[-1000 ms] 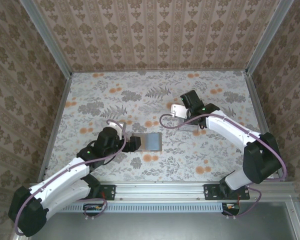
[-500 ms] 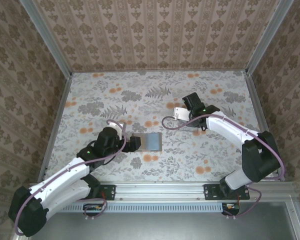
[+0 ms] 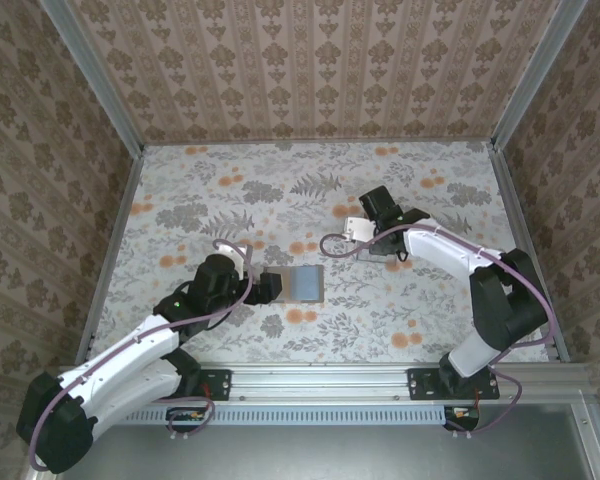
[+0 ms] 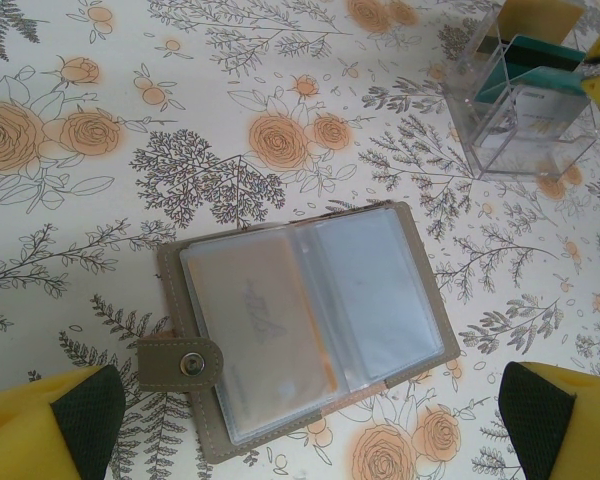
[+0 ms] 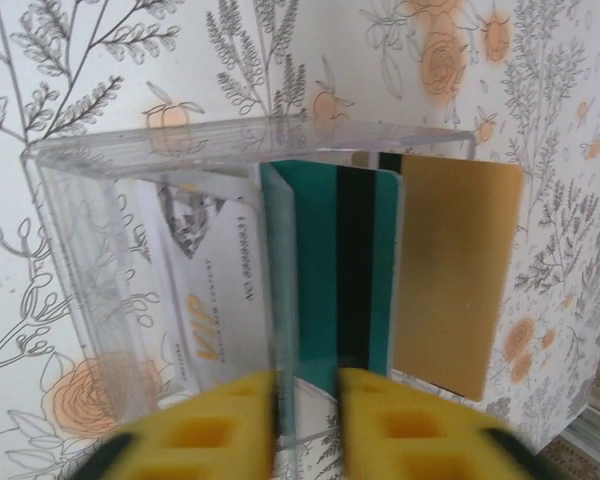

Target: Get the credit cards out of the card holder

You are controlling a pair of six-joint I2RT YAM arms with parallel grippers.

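The card holder point(image 3: 302, 284) point(image 4: 300, 325) lies open and flat on the table, taupe outside with two clear-sleeved panels. An orange credit card point(image 4: 265, 320) sits in its left panel; the right panel holds a pale blue card. My left gripper point(image 3: 268, 285) point(image 4: 310, 405) hovers over the holder, open wide, a finger on each side, touching nothing. My right gripper point(image 3: 368, 220) point(image 5: 307, 400) is at the clear box point(image 5: 160, 270), its jaws a little apart around a box wall and the edge of a teal card point(image 5: 330, 270). A gold card point(image 5: 455, 270) stands beside the teal one.
The clear plastic box point(image 3: 357, 227) point(image 4: 525, 110) stands right of the table's middle and also holds a white VIP card point(image 5: 215, 290). The floral tabletop point(image 3: 230, 190) is ringed by metal rails and patterned walls.
My right gripper's jaws have parted slightly at the box, and that arm has shifted a little. The left arm and the card holder have not moved.
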